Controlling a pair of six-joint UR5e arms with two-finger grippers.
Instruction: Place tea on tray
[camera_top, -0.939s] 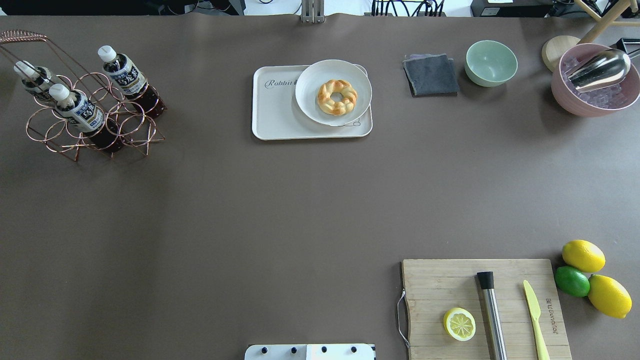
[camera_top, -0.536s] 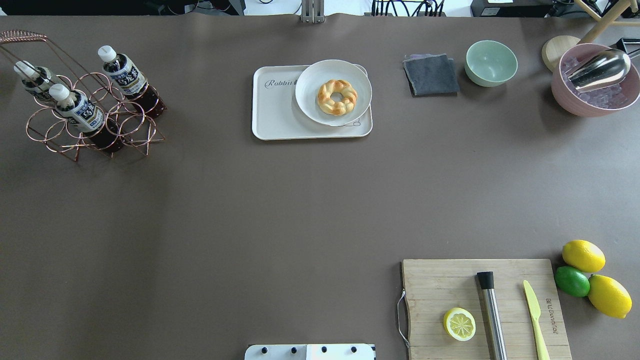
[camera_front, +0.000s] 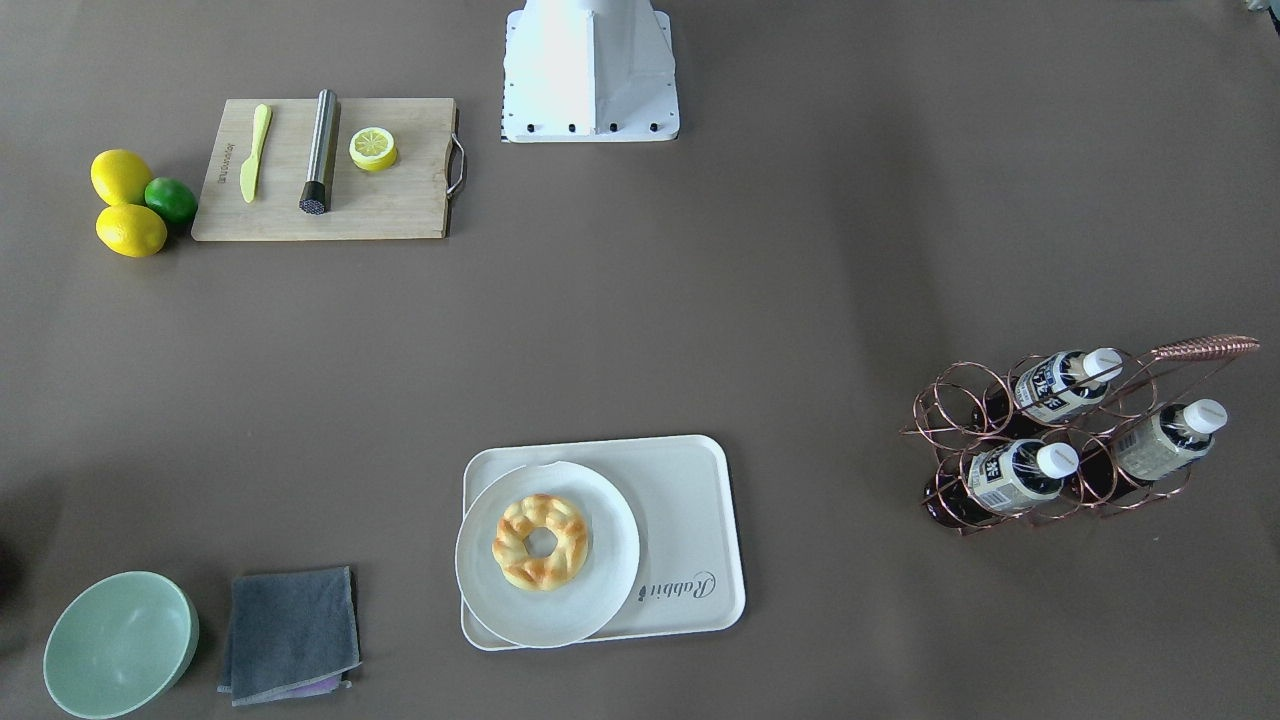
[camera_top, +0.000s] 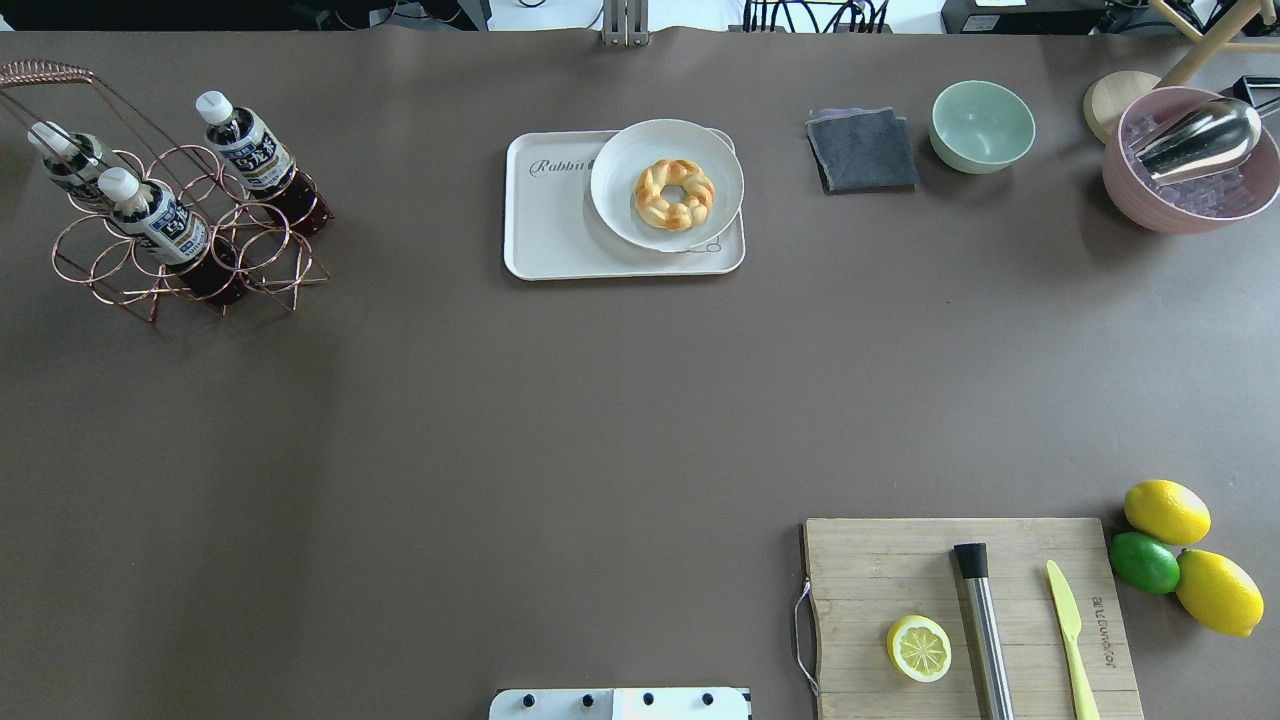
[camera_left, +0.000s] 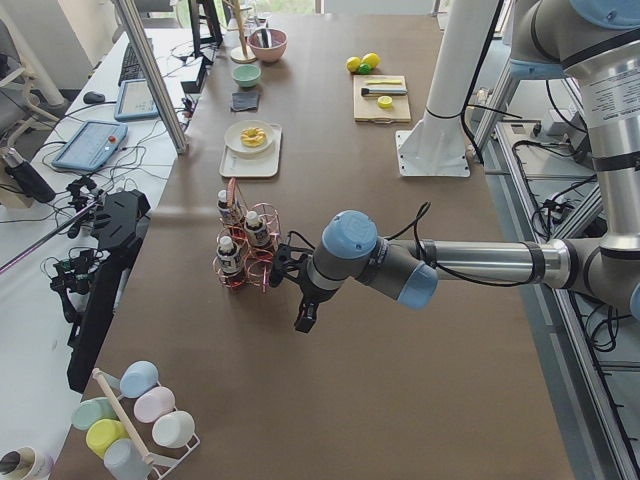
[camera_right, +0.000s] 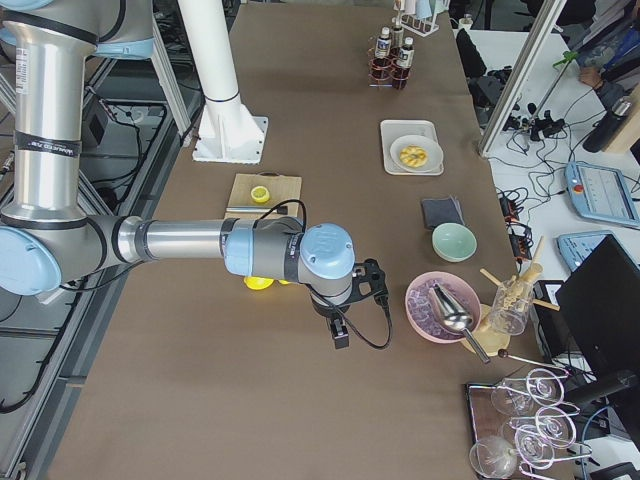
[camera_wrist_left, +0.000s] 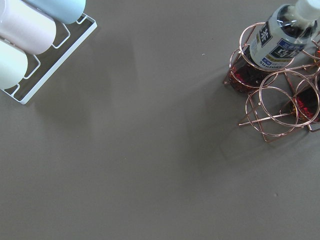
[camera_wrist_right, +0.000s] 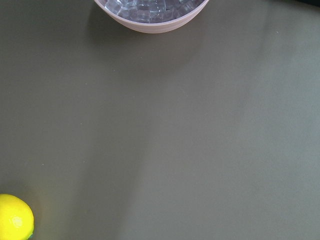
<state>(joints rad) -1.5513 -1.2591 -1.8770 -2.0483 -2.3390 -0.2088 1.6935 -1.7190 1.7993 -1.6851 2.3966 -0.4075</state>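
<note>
In the front-facing view no gripper shows; three tea bottles (camera_front: 1015, 475) lean in a copper wire rack (camera_front: 960, 400), and the tray (camera_front: 690, 500) lies well apart from them, one half under a round plate (camera_front: 600, 600) and the lettered half bare. The overhead view shows the same layout: the tea bottles (camera_top: 160, 220), the tray (camera_top: 550, 220) and no arm. From the left end, the left gripper (camera_left: 301, 325) hangs over the table just beside the rack, with the tray (camera_left: 250, 167) far beyond it, past the bottles. Whether its fingers are spread or pressed together I cannot tell from here. From the right end, the right gripper (camera_right: 341, 340) hangs near the pink ice bowl (camera_right: 425, 310), far from the tea, and its state I also cannot tell. The left wrist camera has one tea bottle (camera_wrist_left: 280, 42) ahead and to the side, tilted in its ring. The right wrist camera sees only the bowl (camera_wrist_right: 150, 25) and a lemon (camera_wrist_right: 15, 220). I judge the step in hand to be the reach. The left gripper should approach with its fingers wide, take the bottle by the body above the wire, and draw it out along its own lean — not straight up — so the rack is not dragged. It should then set the bottle on the tray's bare half.
</note>
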